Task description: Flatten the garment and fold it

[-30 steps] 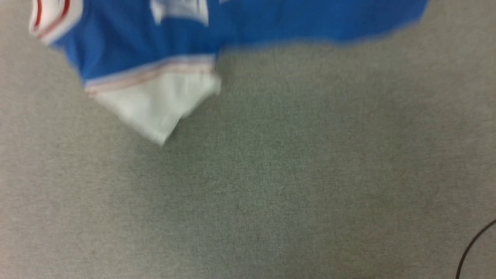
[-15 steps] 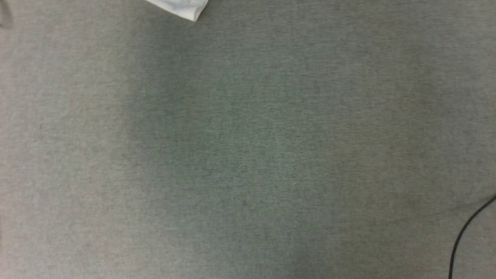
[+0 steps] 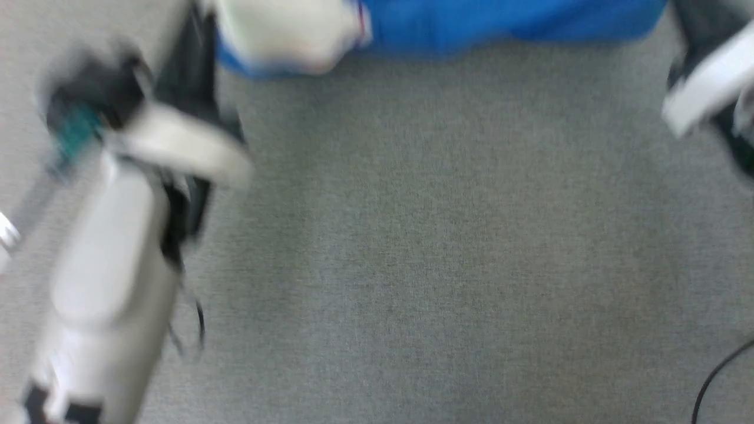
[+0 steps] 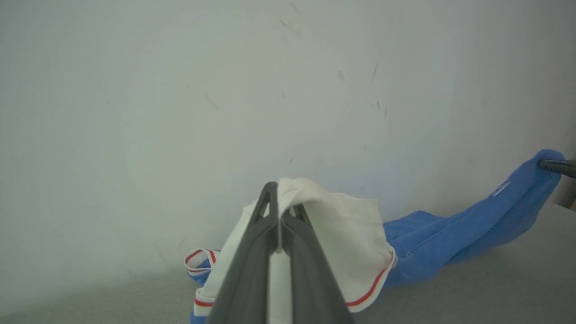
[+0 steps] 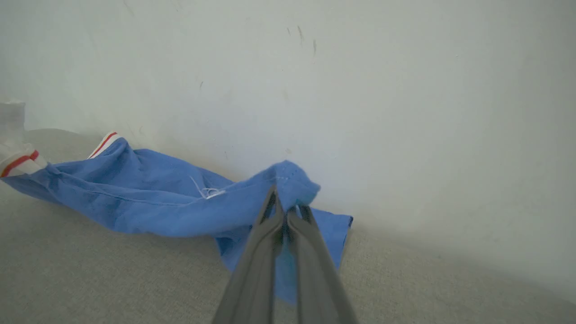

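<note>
The garment (image 3: 500, 20) is a royal-blue T-shirt with white, red-striped sleeves, seen blurred along the top edge of the head view. It hangs stretched between my two grippers, sagging onto the grey surface in front of a pale wall. My left gripper (image 4: 278, 202) is shut on a white sleeve (image 4: 342, 225). My right gripper (image 5: 282, 202) is shut on a bunched blue corner of the garment (image 5: 148, 198). In the left wrist view the right gripper's fingertip (image 4: 557, 166) shows at the garment's far blue end. The printed front is hidden.
A grey fabric-like surface (image 3: 442, 235) spreads below the garment. A black cable (image 3: 716, 371) curves in at the lower right. My pale left forearm (image 3: 112, 282) crosses the left side and my right arm (image 3: 713, 82) sits at the upper right. A scuffed pale wall (image 4: 225, 90) stands behind.
The head view has shifted: the garment slid out past the top edge, and now its lower edge shows there again. Both arms have come into the picture, blurred.
</note>
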You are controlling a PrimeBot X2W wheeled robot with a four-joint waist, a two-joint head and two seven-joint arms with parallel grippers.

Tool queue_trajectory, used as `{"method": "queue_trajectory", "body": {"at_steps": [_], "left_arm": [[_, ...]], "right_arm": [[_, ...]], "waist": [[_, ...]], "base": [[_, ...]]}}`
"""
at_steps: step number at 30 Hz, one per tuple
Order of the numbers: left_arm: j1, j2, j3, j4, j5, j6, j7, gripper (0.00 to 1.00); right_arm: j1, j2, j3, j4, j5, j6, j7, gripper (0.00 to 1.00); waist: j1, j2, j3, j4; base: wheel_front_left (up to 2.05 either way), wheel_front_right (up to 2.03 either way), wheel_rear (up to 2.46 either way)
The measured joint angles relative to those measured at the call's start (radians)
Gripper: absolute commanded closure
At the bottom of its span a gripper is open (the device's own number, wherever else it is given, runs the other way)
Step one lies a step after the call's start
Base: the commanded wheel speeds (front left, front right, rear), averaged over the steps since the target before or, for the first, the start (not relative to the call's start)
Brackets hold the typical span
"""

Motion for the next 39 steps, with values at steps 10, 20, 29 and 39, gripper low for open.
{"method": "queue_trajectory", "body": {"at_steps": [10, 20, 29, 39], "left_arm": [[0.49, 0.116, -0.04, -0.183, -0.063, 0.042, 0.154, 1.0], [0.783, 0.258, -0.049, -0.407, -0.159, 0.072, 0.385, 1.0], [0.975, 0.363, -0.084, -0.568, -0.298, 0.066, 0.591, 1.0], [1.098, 0.441, -0.1, -0.644, -0.439, 0.095, 0.777, 1.0]], "right_arm": [[0.352, -0.097, 0.101, -0.087, 0.089, 0.0, -0.007, 1.0], [0.588, -0.211, 0.107, -0.218, 0.195, 0.0, 0.098, 1.0], [0.772, -0.317, 0.081, -0.358, 0.302, 0.0, 0.28, 1.0], [0.929, -0.387, -0.001, -0.389, 0.345, 0.0, 0.478, 1.0]], "waist": [[-0.0003, 0.0, -0.174, 0.022], [-0.0002, 0.0, -0.329, 0.045], [0.0, 0.0, -0.408, 0.06], [0.0001, 0.0, -0.446, 0.068]], "base": [[0.0, 0.0, 0.0], [0.0, 0.0, 0.0], [0.0, 0.0, 0.0], [0.0, 0.0, 0.0]]}}
